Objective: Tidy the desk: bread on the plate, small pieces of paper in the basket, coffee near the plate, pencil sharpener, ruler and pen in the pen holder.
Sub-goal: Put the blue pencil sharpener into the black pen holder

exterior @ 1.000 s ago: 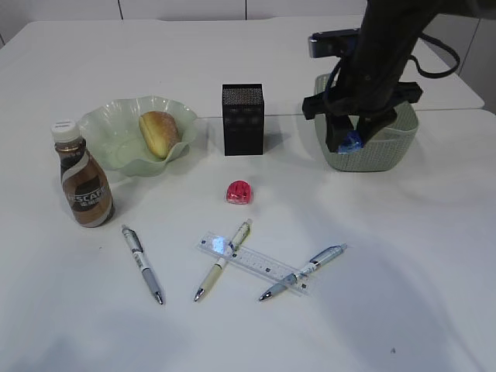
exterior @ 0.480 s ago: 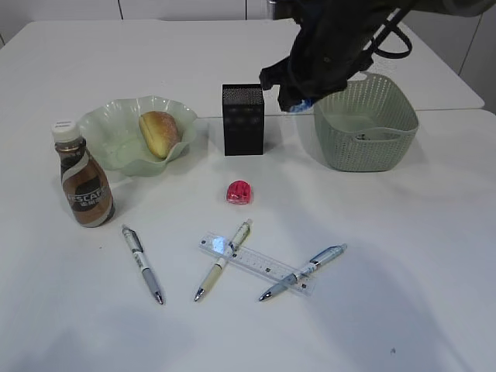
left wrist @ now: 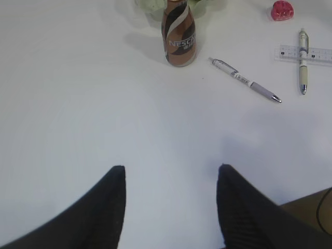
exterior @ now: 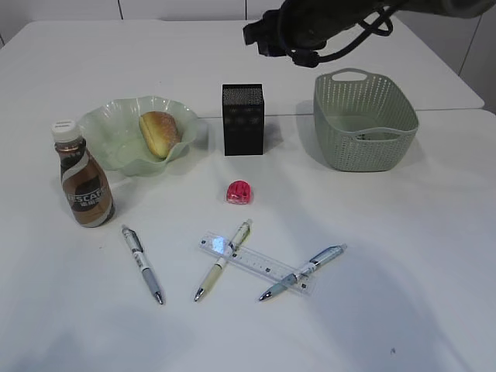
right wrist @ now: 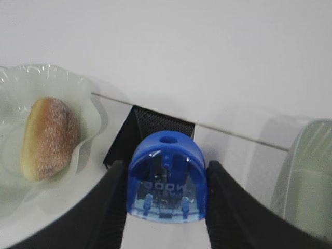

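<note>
White desk (exterior: 434,256) bearing all items. Right arm (exterior: 325,23), dark, reaches in from the upper right, above and behind the pen holder. Green woven basket (exterior: 366,120) stands at right rear; something pale lies inside, too small to identify. Pale green scalloped plate (exterior: 116,132) at left rear holds the bread (exterior: 159,132). Black mesh pen holder (exterior: 242,119) stands upright between plate and basket. Coffee bottle (exterior: 83,187), upright, stands just in front of the plate's left edge.

Clear ruler (exterior: 256,263) lies flat at front centre; a cream pen (exterior: 223,259) crosses its left end and a blue-grey pen (exterior: 304,271) crosses its right end. A third, grey pen (exterior: 142,263) lies apart to the left. A red pencil sharpener (exterior: 239,192) sits on the desk between pen holder and ruler.

Right hand (right wrist: 166,207): fingers closed on either side of a blue pencil sharpener (right wrist: 166,177), held above the pen holder's near side in the wrist view. Left hand (left wrist: 171,176): fingers spread wide, holding nothing, over bare desk, well apart from the bottle.
</note>
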Robot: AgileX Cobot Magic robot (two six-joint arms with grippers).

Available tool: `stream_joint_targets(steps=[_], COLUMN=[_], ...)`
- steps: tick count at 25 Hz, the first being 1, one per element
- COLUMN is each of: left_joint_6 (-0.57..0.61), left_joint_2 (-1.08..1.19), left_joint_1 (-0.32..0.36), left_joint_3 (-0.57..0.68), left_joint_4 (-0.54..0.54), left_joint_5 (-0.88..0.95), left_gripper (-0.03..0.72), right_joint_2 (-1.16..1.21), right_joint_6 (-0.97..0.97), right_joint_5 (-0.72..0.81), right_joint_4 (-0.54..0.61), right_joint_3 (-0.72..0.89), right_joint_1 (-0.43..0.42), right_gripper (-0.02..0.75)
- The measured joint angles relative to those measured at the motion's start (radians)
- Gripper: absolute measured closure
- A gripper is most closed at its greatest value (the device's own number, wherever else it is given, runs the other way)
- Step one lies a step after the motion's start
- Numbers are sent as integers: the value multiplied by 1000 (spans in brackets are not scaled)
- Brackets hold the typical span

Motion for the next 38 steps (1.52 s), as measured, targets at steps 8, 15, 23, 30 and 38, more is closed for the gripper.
stream_joint_targets(steps=[8,15,23,30,38], left_joint_6=[0,0,0,0,0], left_joint_2=[0,0,0,0,0], left_joint_1=[0,0,0,0,0], left_joint_3=[0,0,0,0,0], left_joint_4=[0,11,31,36,36], left_joint_5=[0,-2,-6,-6,-7], left_gripper=[294,294,294,294,294], right_joint_2=[63,115,175,223,231], right_joint_6=[-1,-2,-2,-2,-2], right_joint_5=[-196,-348,-404,-433,-454], right_joint_4=[0,0,0,0,0], right_joint_3=[0,0,0,0,-2], right_joint_1=[0,0,0,0,0], right_gripper=[393,393,393,393,393])
